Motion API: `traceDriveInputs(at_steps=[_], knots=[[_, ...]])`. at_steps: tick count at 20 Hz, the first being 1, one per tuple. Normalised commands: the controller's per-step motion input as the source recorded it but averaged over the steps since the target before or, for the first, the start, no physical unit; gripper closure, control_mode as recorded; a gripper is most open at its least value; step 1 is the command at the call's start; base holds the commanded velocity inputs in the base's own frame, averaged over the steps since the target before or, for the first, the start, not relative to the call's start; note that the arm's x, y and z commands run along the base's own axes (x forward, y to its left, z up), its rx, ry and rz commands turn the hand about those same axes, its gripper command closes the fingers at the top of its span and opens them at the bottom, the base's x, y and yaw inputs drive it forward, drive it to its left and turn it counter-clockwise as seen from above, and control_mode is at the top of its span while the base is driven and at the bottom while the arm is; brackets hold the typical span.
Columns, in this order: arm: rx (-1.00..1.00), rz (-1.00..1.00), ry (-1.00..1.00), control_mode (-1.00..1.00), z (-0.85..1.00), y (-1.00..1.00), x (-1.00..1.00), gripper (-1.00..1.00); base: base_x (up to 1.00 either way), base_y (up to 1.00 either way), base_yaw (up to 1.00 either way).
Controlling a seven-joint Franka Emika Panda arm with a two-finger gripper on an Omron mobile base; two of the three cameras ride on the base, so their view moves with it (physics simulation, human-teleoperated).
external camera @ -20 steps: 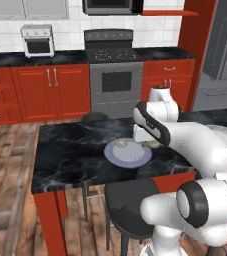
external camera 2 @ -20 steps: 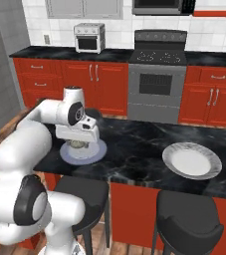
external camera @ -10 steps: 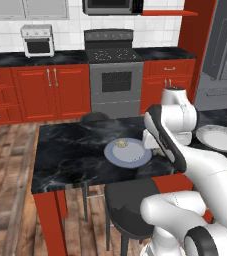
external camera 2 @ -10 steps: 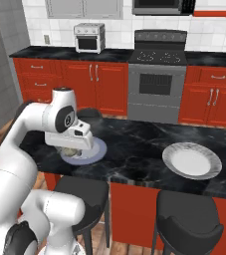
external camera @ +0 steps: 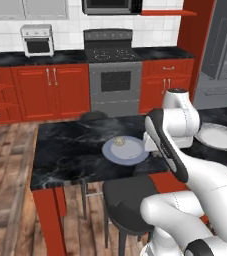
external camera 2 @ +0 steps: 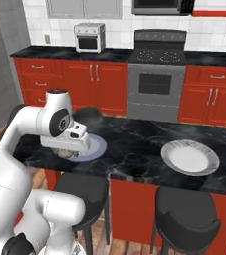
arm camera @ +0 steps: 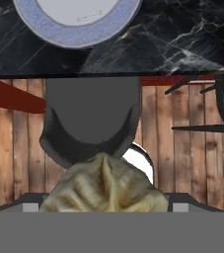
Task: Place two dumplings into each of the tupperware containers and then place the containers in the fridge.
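Tool (arm camera: pixel 103 207) spread wide around dumpling (arm camera: pixel 103 190), above stool (arm camera: pixel 91 118), beside counter (arm camera: pixel 182 44)

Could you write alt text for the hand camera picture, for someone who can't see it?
A pale crimped dumpling sits large at the bottom, right at the gripper. Beyond it are a dark stool seat over a wooden floor, and farther off the edge of a black marble counter carrying a round grey-blue plate.

dumpling (arm camera: pixel 103 185): pale beige, crimped, close before camera | second dumpling (external camera: pixel 119 142): on blue plate (external camera: pixel 135 155)
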Motion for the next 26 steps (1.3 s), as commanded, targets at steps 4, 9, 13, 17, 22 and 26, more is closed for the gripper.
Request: traceDriveInputs(at_steps=[4, 9, 13, 17, 22, 26], knots=[[0.00, 0.00, 0.00, 1.00, 0.00, 0.00, 0.00, 1.00, -0.75, -0.94, -0.10], [0.00, 0.00, 0.00, 1.00, 0.00, 0.00, 0.00, 1.00, 0.00, -1.00, -0.12], [0.00, 0.00, 0.00, 1.00, 0.00, 0.00, 0.00, 1.00, 0.08, -1.00, -0.06], [0.00, 0.00, 0.00, 1.00, 0.00, 0.00, 0.00, 1.00, 0.08, -1.00, 0.00], [0.00, 0.00, 0.00, 1.00, 0.00, 0.00, 0.00, 1.00, 0.35, -1.00, 0.00], [0.00, 0.00, 0.00, 1.00, 0.00, 0.00, 0.00, 1.00, 0.50, -0.96, 0.00]])
